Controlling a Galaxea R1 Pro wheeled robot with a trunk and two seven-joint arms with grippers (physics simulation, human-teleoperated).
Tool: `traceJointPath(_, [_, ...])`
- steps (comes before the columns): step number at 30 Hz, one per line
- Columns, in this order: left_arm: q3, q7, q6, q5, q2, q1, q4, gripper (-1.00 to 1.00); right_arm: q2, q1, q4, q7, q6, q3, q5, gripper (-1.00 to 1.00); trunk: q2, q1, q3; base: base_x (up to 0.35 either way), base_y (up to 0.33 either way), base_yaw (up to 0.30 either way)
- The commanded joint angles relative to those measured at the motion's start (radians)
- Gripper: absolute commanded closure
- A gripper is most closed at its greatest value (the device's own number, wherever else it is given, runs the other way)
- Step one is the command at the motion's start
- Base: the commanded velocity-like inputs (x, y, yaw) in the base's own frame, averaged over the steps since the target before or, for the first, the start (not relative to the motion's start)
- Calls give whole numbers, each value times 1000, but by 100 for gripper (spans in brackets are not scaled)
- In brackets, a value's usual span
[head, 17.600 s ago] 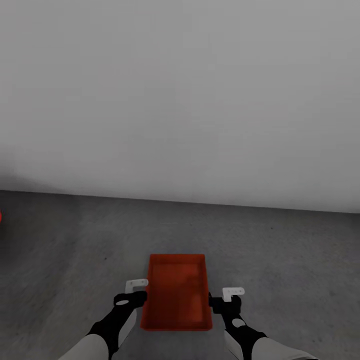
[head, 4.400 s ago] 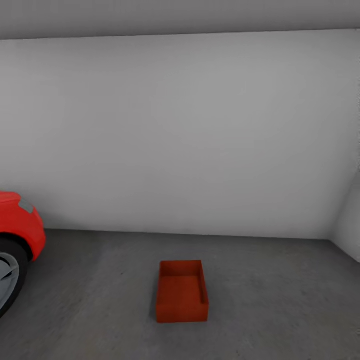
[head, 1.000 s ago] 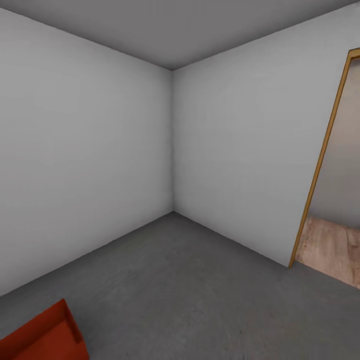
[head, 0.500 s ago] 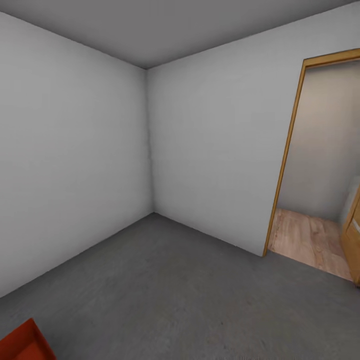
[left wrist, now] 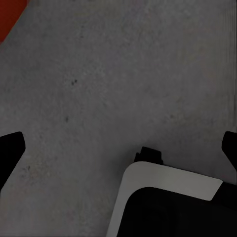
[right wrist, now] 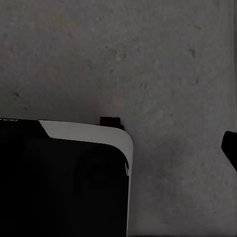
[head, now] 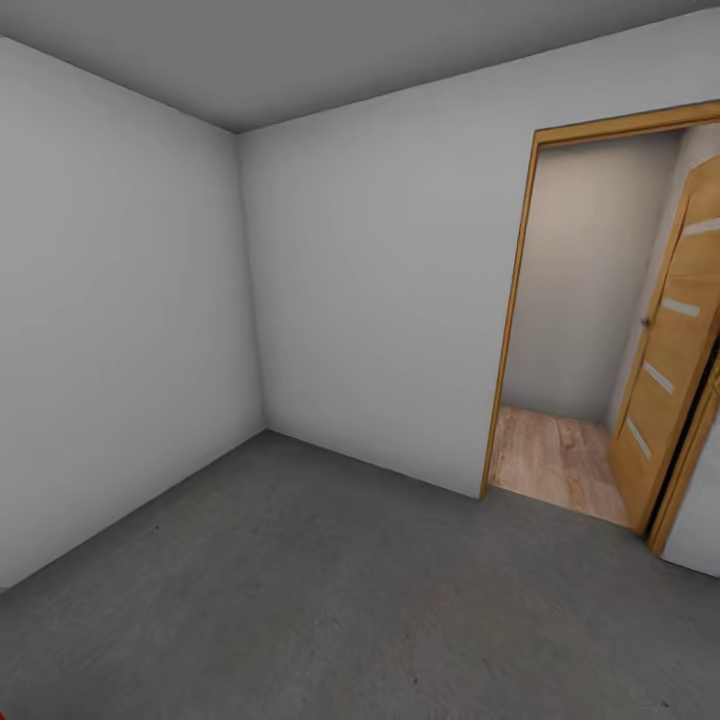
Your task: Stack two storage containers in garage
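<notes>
The left gripper (left wrist: 118, 148) is seen in the left wrist view with its two dark fingertips (left wrist: 10, 148) spread wide at opposite edges of the picture, nothing being held between them; it is released and hangs over the floor (left wrist: 123, 74). A corner of one orange-red storage container (left wrist: 9, 15) is caught at the edge of that view, resting on the dark grey concrete-like surface, well apart from the fingertips. Of the right gripper, only one dark fingertip (right wrist: 229, 145) is shown in the right wrist view, above the same rough grey surface, so whether it is released or clenched cannot be told. A white and black part of the robot body (right wrist: 64, 173) is seen below each wrist camera. In the head view, the garage is presented: plain white walls (head: 370, 280) meeting at a corner, a grey ceiling (head: 330, 50), and the dark grey floor. At the right, a wood-framed doorway (head: 510, 300) is seen, its door (head: 670, 350) swung open, with light wood-plank flooring (head: 555, 455) beyond it.
</notes>
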Motion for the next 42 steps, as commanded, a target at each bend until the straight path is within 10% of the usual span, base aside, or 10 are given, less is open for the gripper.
traceJointPath(1, [2, 0, -4, 5, 0, 0, 0, -100, 0, -2, 3, -2, -5, 8, -5, -100, -1, 0, -1, 0, 0, -296])
traceJointPath(42, [2, 0, -4, 5, 0, 0, 0, -100, -2, -2, 3, -2, -6, 8, -3, -100, -1, 0, -1, 0, 0, -296])
